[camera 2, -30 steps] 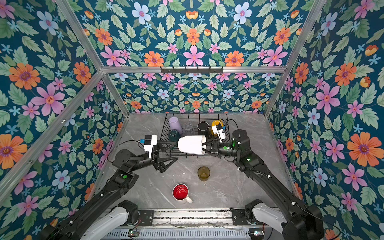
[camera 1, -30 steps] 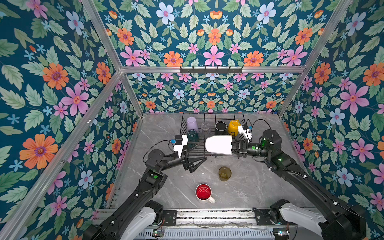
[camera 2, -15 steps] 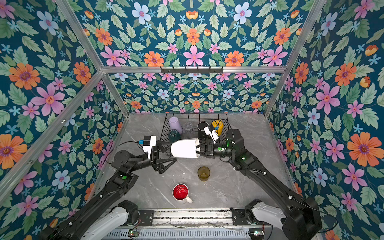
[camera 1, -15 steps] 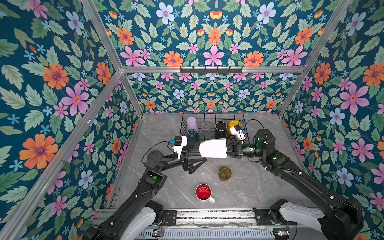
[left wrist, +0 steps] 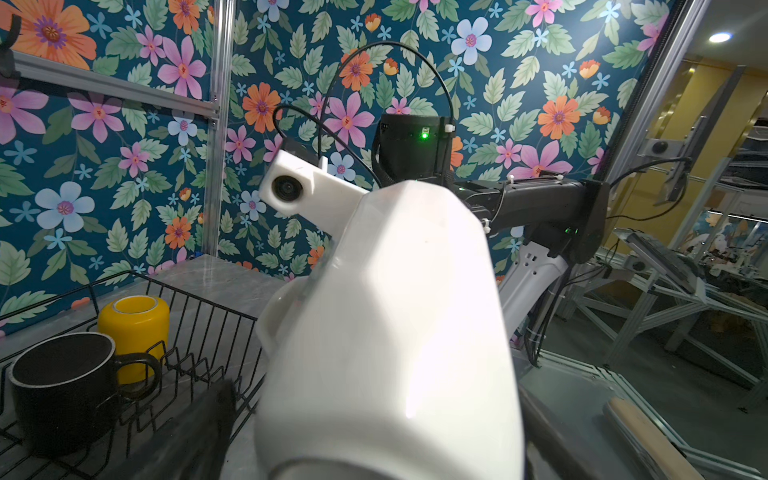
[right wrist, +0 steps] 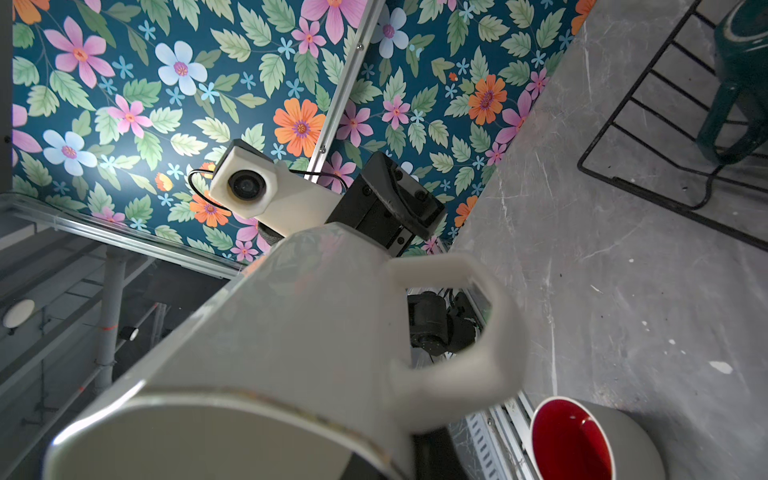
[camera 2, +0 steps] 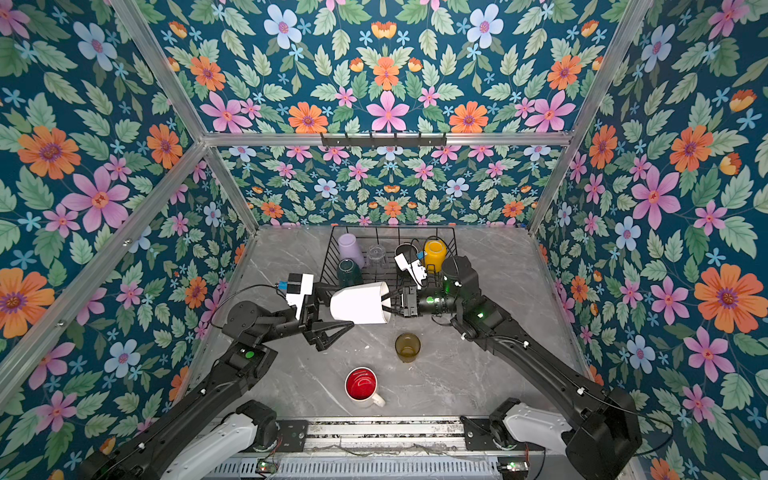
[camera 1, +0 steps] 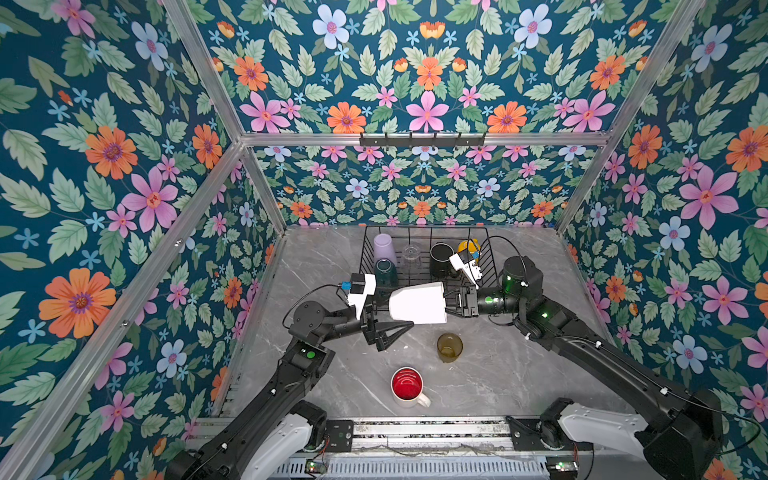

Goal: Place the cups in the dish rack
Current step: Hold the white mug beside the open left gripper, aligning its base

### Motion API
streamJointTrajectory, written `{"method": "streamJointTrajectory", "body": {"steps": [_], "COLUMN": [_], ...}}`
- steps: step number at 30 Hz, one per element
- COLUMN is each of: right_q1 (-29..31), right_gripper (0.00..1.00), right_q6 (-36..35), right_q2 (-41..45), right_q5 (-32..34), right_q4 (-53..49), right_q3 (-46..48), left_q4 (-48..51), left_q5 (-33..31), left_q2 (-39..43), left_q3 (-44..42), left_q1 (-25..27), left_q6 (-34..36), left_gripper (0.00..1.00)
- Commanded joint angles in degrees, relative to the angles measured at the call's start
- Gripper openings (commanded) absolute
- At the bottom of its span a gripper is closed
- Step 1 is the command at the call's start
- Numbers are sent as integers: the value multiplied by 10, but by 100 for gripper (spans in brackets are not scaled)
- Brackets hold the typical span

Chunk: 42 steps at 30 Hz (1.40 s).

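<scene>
Tabletop read as a clock face, 12 at the far wall, 6 at the robot's base.

- Dish rack point(camera 1: 367, 253): sits on the table point(camera 1: 519, 374) at 12, against the far wall.
- In the rack: lilac tumbler point(camera 1: 383, 247) at the rack's 10; dark green mug point(camera 1: 385, 272) just at the tumbler's 6; clear glass point(camera 1: 410, 253) near the rack's middle; black mug point(camera 1: 441, 259) mouth up, just at the glass's 3; yellow mug point(camera 2: 434, 251) at the rack's 2, partly hidden behind the right wrist camera in a top view.
- White mug point(camera 1: 417, 303): off the table, lying on its side in the air at the rack's 6 edge. Mouth points to 3, base to 9.
- Right gripper point(camera 1: 451, 302): reaches in from 3 and is clamped on the white mug's rim, one finger inside the mouth, one outside.
- Left gripper point(camera 1: 390, 332): at the mug's 7, jaws spread wide and holding nothing. In the left wrist view the mug's base end shows between its fingers point(left wrist: 195, 428); I cannot tell whether they touch it.
- Olive glass point(camera 1: 449, 347): upright on the table, near the held mug at its 5, clear of both arms.
- Red-inside white mug point(camera 1: 407, 384): upright on the table at 6, handle toward 4, apart from the olive glass.
</scene>
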<state>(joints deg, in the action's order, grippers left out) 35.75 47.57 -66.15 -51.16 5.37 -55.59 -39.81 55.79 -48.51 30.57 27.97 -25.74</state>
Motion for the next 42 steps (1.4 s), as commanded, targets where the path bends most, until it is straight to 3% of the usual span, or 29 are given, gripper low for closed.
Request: {"method": "streamJointTrajectory", "body": {"steps": [1, 18, 28, 34, 39, 42], "right_q1": [3, 4, 8, 7, -2, -33], "right_gripper": [0, 0, 0, 0, 0, 0], "right_q6": [-97, -320, -452, -390, -274, -185], "right_q2": [4, 32, 62, 35, 27, 33], "right_q5": [-11, 9, 48, 68, 63, 51], "right_q4": [-11, -27, -108, -167, -211, -220], "right_q3": [-12, -9, -17, -62, -82, -74], "left_q4": [-27, -70, -74, -69, -57, -101], "left_q5": [-1, 30, 34, 37, -5, -51], "left_q2": [-3, -5, -9, -7, 17, 44], "left_q3": [0, -5, -2, -1, -11, -48], "left_q1": [-1, -1, -1, -1, -1, -1], "left_q6": [-16, -55, -60, -55, -23, 3], "left_gripper": [100, 100, 100, 100, 100, 100]}}
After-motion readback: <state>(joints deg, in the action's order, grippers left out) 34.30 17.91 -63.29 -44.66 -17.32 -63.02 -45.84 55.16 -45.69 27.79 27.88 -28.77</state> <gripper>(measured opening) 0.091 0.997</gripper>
